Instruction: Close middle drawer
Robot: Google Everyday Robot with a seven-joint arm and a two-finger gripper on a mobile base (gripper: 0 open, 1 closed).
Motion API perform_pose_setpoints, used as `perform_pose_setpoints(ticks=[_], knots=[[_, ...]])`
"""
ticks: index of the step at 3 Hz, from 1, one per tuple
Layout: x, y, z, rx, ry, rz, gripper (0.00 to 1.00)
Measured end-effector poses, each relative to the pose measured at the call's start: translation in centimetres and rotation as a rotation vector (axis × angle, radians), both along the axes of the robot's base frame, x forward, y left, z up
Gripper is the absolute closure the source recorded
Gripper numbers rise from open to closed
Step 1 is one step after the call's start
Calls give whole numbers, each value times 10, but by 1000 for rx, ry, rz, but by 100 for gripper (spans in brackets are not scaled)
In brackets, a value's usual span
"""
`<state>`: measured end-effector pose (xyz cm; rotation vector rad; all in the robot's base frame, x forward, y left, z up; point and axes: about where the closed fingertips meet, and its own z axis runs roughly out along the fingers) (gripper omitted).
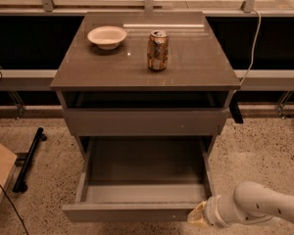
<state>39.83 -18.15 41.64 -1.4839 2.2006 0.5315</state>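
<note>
The middle drawer is pulled far out of the grey-brown cabinet. Its plain grey inside is bare and its flat front faces me low in the view. My gripper sits at the right end of that front, at the drawer's front right corner, on the end of my white arm, which comes in from the lower right. The uppermost drawer front stands above, with a dark gap over it. The lowest drawer is hidden under the open one.
A white bowl and a drink can stand on the cabinet top. A black bar and a cardboard piece lie on the speckled floor at left. A cable hangs at right. A rail runs behind the cabinet.
</note>
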Motion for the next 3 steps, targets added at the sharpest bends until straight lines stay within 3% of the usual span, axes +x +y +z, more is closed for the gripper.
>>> perform_pose_setpoints(ticks=[1,2,3], knots=[[2,1,-2,4,-6,-1,100],[35,5,-13,44,-55,-17,100],[42,6,-14,54,-67,-20,100]])
